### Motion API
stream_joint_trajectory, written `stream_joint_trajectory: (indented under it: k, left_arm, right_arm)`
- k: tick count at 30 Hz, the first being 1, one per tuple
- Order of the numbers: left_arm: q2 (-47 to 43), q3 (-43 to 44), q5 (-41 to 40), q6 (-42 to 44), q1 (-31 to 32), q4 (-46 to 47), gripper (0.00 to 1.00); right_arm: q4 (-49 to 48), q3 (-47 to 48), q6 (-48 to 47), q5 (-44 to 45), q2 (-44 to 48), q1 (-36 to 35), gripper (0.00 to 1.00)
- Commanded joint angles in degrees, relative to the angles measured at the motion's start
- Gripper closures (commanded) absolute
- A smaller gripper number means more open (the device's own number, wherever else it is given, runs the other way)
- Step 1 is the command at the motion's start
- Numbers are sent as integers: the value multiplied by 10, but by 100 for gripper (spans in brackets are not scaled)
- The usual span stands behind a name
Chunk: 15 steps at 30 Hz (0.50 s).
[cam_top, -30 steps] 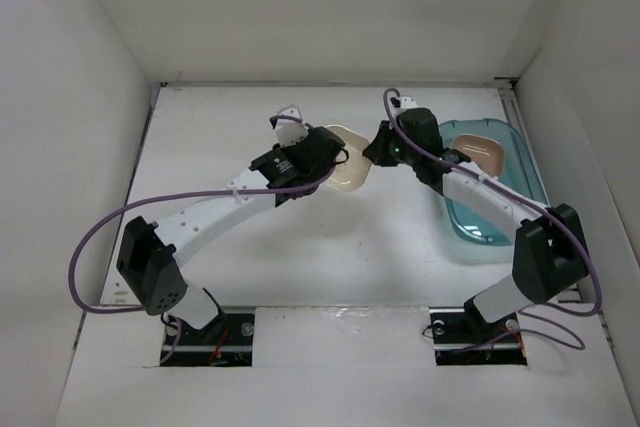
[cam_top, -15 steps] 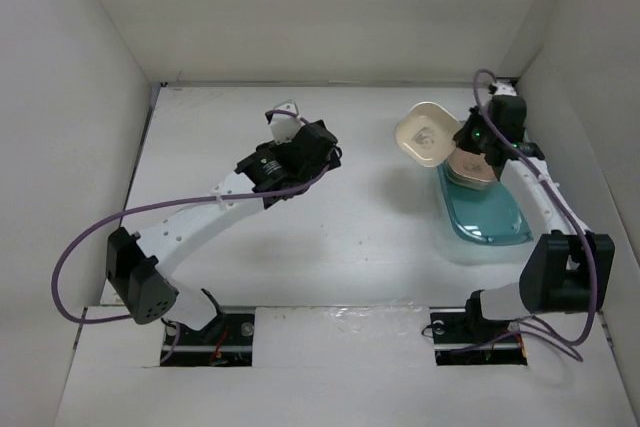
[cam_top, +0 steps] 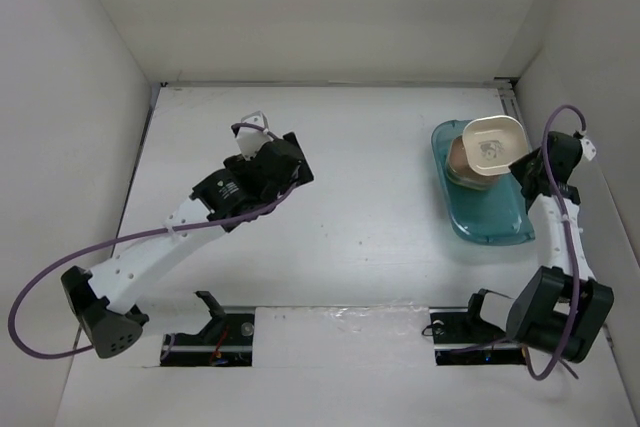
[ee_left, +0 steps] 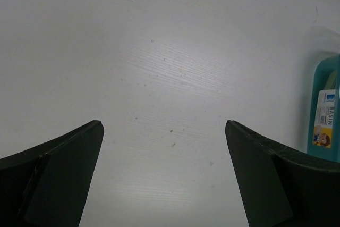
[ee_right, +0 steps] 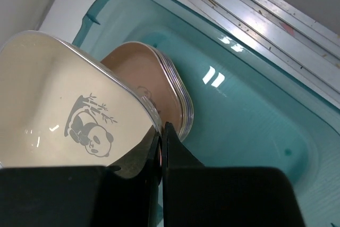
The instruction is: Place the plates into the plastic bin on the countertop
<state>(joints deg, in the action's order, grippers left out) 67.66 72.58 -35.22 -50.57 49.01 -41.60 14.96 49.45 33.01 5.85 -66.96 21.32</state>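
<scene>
A cream plate (cam_top: pixel 493 142) with a panda print (ee_right: pixel 64 115) hangs tilted over the teal plastic bin (cam_top: pixel 487 217), at the far right of the countertop (cam_top: pixel 360 207). My right gripper (cam_top: pixel 522 155) is shut on the plate's rim, the jaws (ee_right: pixel 162 126) pinching its edge. Below it in the bin (ee_right: pixel 255 110) sits a stack of plates with a brown one (ee_right: pixel 154 78) on top, also visible in the top view (cam_top: pixel 457 159). My left gripper (cam_top: pixel 256 129) stands open over bare countertop left of centre, with nothing between its fingers (ee_left: pixel 64 174).
White walls enclose the countertop on the left, back and right. A metal rail (ee_right: pixel 265 14) runs just beyond the bin's far side. The bin's labelled end (ee_left: pixel 325 115) shows at the right edge of the left wrist view. Purple cables trail from both arms.
My left gripper opened off the cream plate and drew back to the left. My right gripper carried the plate from the middle of the countertop to above the bin.
</scene>
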Motion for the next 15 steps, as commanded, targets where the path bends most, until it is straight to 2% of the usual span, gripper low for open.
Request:
stream_joint_trajectory:
  k: [1, 8, 10, 11, 12, 14, 15]
  left_arm:
    - [-11, -19, -6, 10, -3, -7, 0]
    - [-29, -59, 11, 33, -27, 35, 0]
    - [-29, -72, 11, 39, -27, 41, 0]
    - [-29, -72, 11, 39, -27, 48, 0]
    - [-29, -77, 11, 39, -27, 48, 0]
    - [-24, -83, 17, 45, -27, 63, 0]
    - [-18, -83, 17, 45, -27, 63, 0]
  right_arm:
    - [-47, 21, 60, 33, -32, -2, 100]
    - [-46, 34, 99, 33, -83, -2, 100]
    - [-57, 34, 99, 28, -83, -16, 94]
    - [-71, 39, 90, 28, -88, -22, 64]
    - [-77, 39, 90, 28, -88, -34, 45]
    - [-78, 45, 78, 36, -75, -48, 20]
    - [-78, 52, 78, 36, -67, -55, 0]
